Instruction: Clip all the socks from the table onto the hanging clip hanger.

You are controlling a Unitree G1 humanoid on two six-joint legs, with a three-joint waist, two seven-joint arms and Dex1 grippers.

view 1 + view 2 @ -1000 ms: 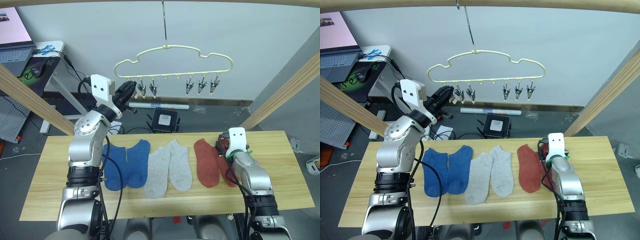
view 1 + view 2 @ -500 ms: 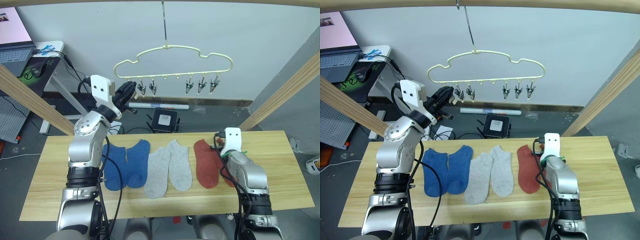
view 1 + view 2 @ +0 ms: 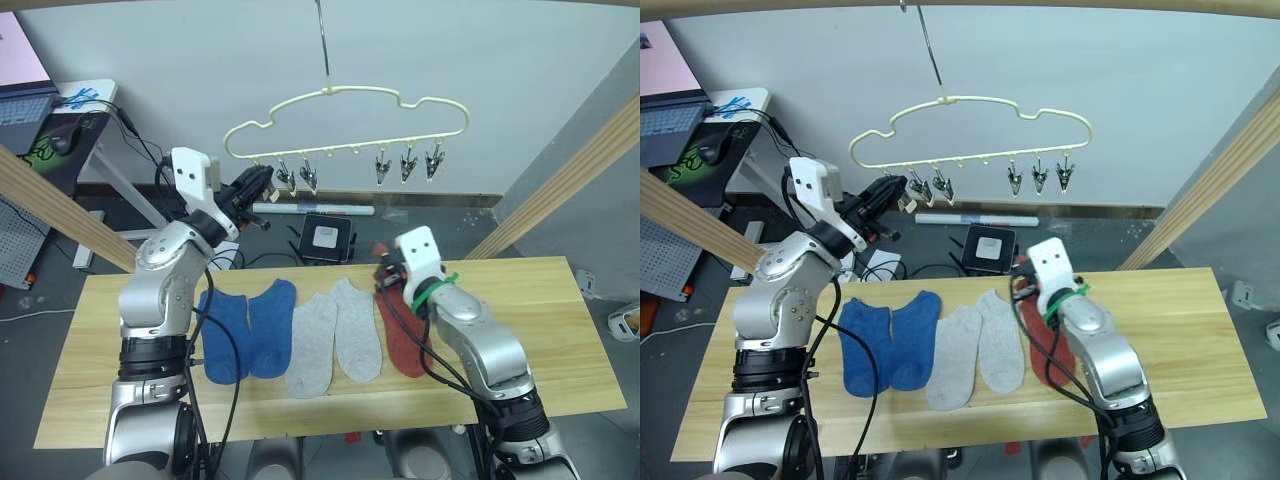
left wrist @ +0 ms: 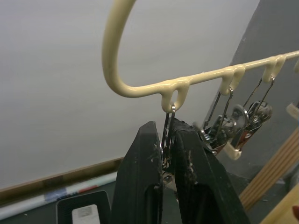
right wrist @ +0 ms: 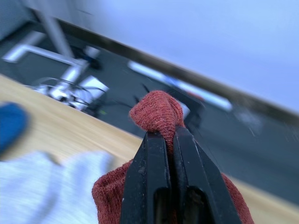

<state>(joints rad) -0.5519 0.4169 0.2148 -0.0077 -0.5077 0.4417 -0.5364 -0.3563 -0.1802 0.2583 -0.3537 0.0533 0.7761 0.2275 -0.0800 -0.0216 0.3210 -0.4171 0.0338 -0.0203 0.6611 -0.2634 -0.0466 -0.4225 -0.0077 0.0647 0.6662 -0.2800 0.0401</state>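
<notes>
The pale-yellow clip hanger hangs on its hook above the far side of the table. My left gripper is raised to the hanger's left end, shut on the leftmost clip. My right gripper is shut on a fold of a rust-red sock, held a little above the table. The rest of the red fabric lies on the wood, partly hidden under the right arm. Two blue socks and two light grey socks lie flat side by side.
Thick wooden poles slant up on both sides of the table. Behind the table on the floor are a black box and a white tube. A desk with a laptop stands at the far left.
My right gripper has shut on the rust-red sock and moved up and to the left with its end. The left gripper stays at the clip.
</notes>
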